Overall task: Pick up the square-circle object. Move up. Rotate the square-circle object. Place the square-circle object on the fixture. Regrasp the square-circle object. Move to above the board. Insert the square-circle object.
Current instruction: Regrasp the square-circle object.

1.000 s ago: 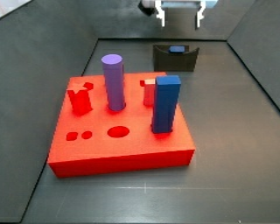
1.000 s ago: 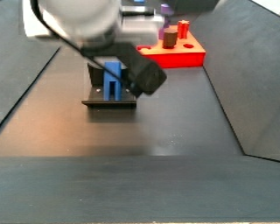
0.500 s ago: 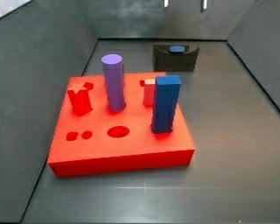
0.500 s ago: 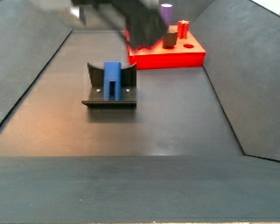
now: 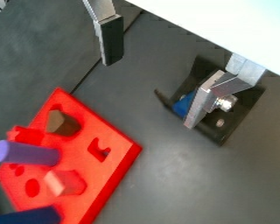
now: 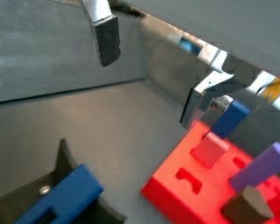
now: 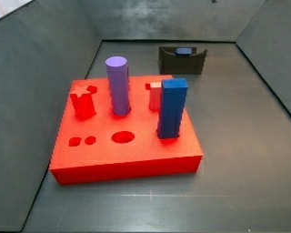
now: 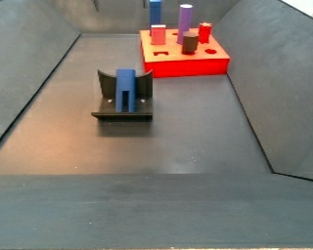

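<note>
The square-circle object [image 8: 125,88] is a dark-blue peg standing in the notch of the fixture [image 8: 121,114], free of any grip. Both wrist views show it from above, the square-circle object [image 5: 178,107] in the fixture [image 5: 229,121] and the square-circle object [image 6: 64,198] in the fixture [image 6: 63,161]. My gripper [image 5: 157,70] hangs high above the floor between fixture and board, open, with nothing between its fingers [image 6: 105,39]. It is out of both side views. The red board [image 7: 124,146] carries upright pegs.
On the board stand a tall purple cylinder [image 7: 116,85], a tall blue square post [image 7: 173,107] and short red pegs [image 7: 83,103]. Grey walls [image 8: 42,68] slope up around the dark floor on all sides.
My gripper has risen and moved sideways from the fixture and left both side views. The square-circle object stays in the fixture's notch.
</note>
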